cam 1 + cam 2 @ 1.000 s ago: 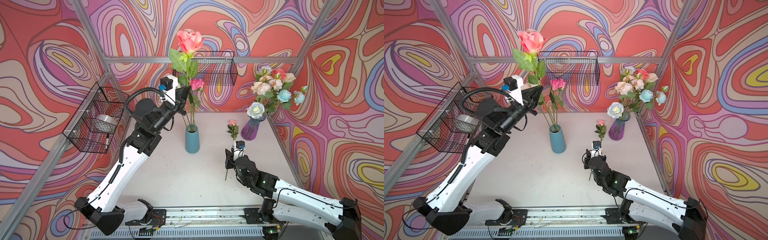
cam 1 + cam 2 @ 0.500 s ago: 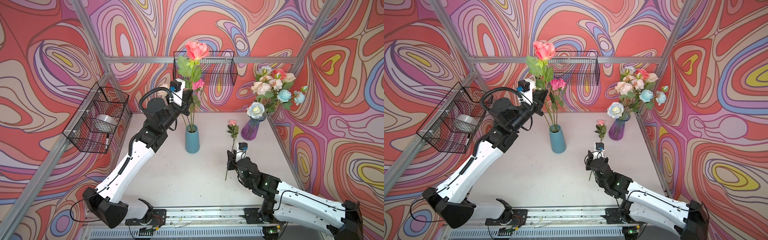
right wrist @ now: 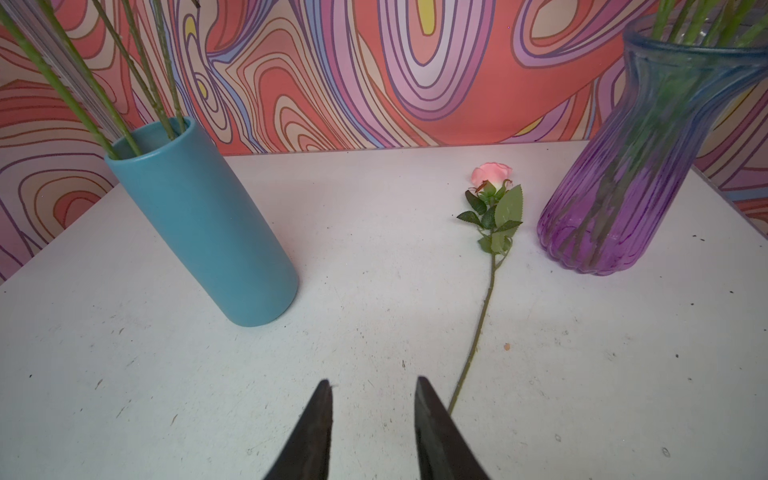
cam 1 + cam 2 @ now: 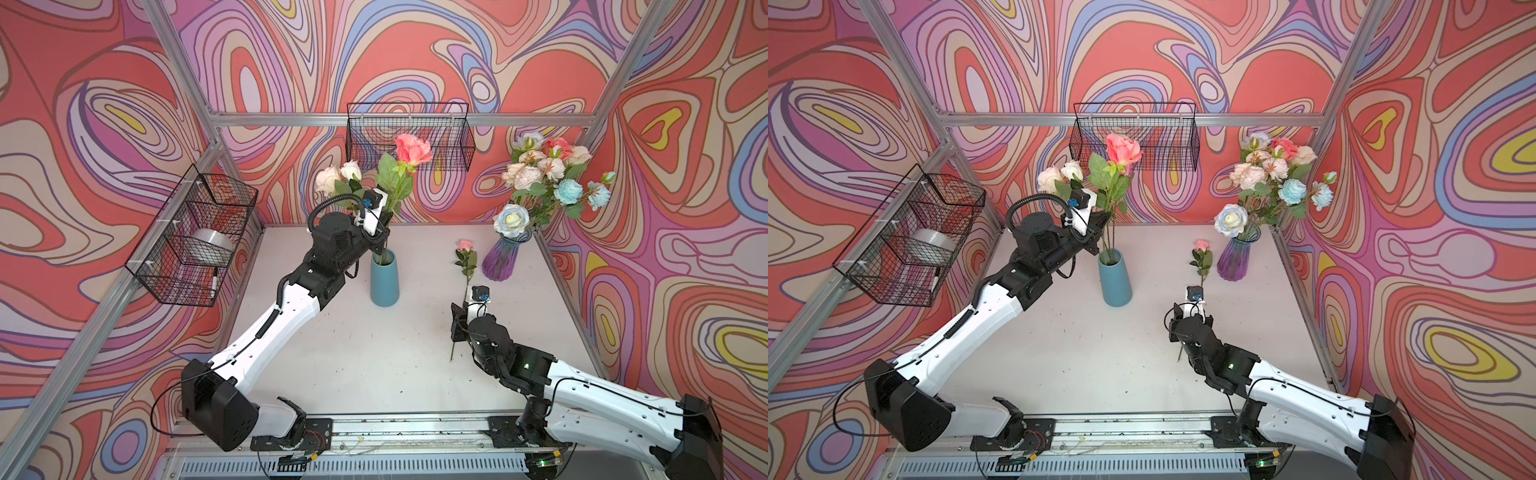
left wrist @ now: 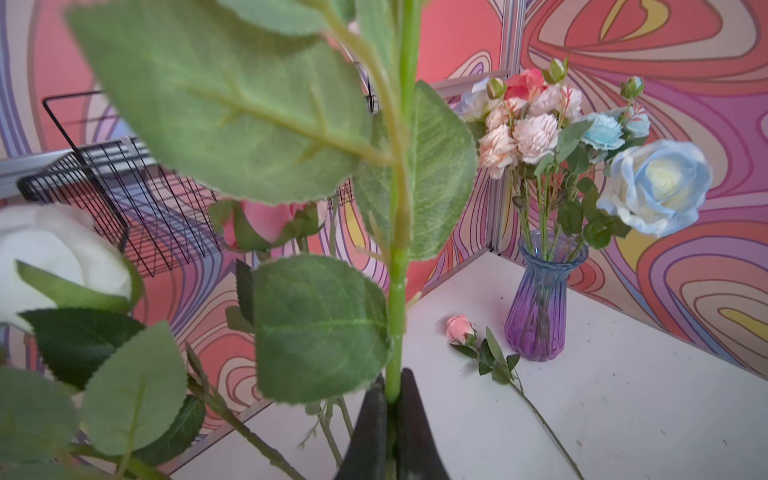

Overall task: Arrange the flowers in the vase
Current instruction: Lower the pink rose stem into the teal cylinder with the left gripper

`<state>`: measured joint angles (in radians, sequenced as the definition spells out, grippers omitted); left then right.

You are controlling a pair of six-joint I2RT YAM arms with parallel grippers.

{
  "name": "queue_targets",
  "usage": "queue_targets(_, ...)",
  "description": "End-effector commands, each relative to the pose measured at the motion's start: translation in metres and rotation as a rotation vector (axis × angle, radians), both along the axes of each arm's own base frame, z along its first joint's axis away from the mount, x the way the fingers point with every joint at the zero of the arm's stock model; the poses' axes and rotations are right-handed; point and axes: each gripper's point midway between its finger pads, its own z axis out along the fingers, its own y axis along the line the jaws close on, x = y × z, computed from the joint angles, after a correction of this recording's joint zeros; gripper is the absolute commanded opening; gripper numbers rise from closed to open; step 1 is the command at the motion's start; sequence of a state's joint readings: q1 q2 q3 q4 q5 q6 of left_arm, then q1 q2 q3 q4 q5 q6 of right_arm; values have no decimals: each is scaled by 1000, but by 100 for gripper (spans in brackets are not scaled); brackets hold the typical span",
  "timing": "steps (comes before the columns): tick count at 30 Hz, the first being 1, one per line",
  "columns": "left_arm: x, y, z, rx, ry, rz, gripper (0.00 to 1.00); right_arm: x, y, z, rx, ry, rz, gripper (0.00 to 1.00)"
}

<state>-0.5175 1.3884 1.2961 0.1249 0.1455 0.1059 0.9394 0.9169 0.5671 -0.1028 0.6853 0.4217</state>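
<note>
Right now the left gripper (image 5: 392,388) is clamped on the green stem of a tall coral rose (image 4: 412,148), holding it upright over the mouth of the teal vase (image 4: 384,282), where cream roses (image 4: 332,178) stand. Right of that vase in both top views, a small pink rose (image 3: 491,173) lies flat on the white surface (image 4: 353,353). The right gripper (image 3: 374,388) hovers well above its stem, jaws partly apart and empty.
</note>
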Motion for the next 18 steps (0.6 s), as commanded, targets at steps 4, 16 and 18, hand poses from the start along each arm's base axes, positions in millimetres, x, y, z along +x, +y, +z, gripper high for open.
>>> queue_targets(4,11,-9,-31,48,28,-7,6,0,4,-2,9,15,7,34)
queue_targets(16,17,-12,-53,76,62,-9,34,0,3,-1,6,16,1,34)
queue_targets(18,17,-11,-54,78,65,-3,38,0,4,-1,4,16,3,34)
